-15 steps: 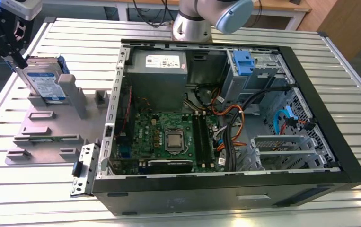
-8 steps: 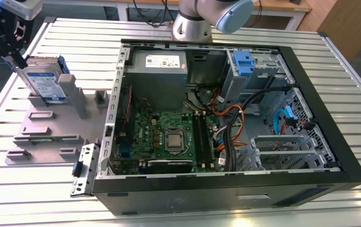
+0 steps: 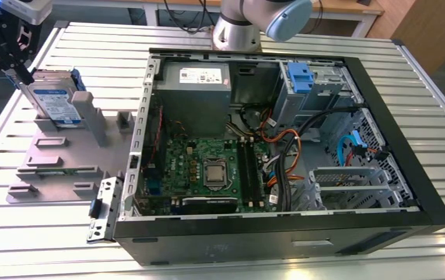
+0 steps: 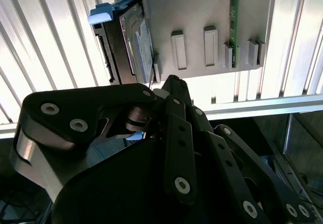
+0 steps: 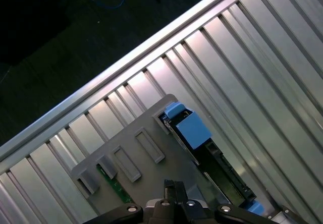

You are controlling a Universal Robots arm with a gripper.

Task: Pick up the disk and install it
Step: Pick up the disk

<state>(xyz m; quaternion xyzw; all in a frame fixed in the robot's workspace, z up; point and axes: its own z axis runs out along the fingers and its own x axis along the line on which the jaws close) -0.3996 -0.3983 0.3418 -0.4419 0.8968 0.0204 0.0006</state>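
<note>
The disk (image 3: 56,102) stands on edge in a slot of the grey fixture plate (image 3: 59,156) at the exterior view's left, its white-and-blue label facing the exterior camera. Its blue side bracket shows in both wrist views, where the disk (image 4: 135,42) (image 5: 198,133) sits upright at the fixture's end. My gripper (image 3: 23,74) hangs just above and beside the disk's outer edge. Its black fingertips (image 4: 171,80) (image 5: 170,185) are pressed together with nothing between them, next to the disk and not around it.
An open computer case (image 3: 432,198) lies to the exterior view's right, with a grey power supply (image 3: 195,87), motherboard (image 3: 206,169), cables and a blue drive-bay latch (image 3: 300,76). A green memory stick (image 3: 59,171) sits in the fixture. The arm's base (image 3: 238,29) stands behind the case.
</note>
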